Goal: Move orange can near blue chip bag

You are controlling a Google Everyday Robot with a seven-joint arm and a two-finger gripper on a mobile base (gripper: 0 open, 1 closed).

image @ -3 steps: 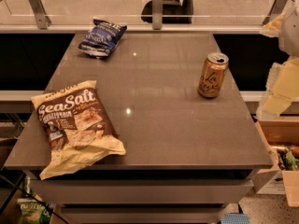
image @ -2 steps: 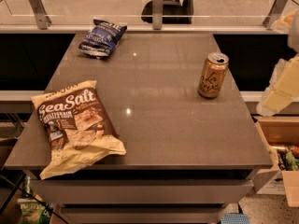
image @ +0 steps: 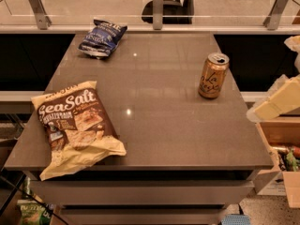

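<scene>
The orange can (image: pixel 213 75) stands upright on the right side of the grey table (image: pixel 159 125), its silver top open. The blue chip bag (image: pixel 102 37) lies at the table's far left corner, well away from the can. My gripper (image: pixel 276 101) shows only as cream-coloured parts at the right edge of the camera view, beside the table and to the right of the can, a little nearer than it. It touches nothing.
A large brown and cream "Sea Salt" bag (image: pixel 75 125) lies at the front left, overhanging the edge. A glass rail with metal posts (image: pixel 158 8) runs behind the table. A cardboard box (image: pixel 281 149) with items stands on the floor at the right.
The cream parts of my arm at the right edge have shifted slightly down and to the left. The can and both bags have not moved.
</scene>
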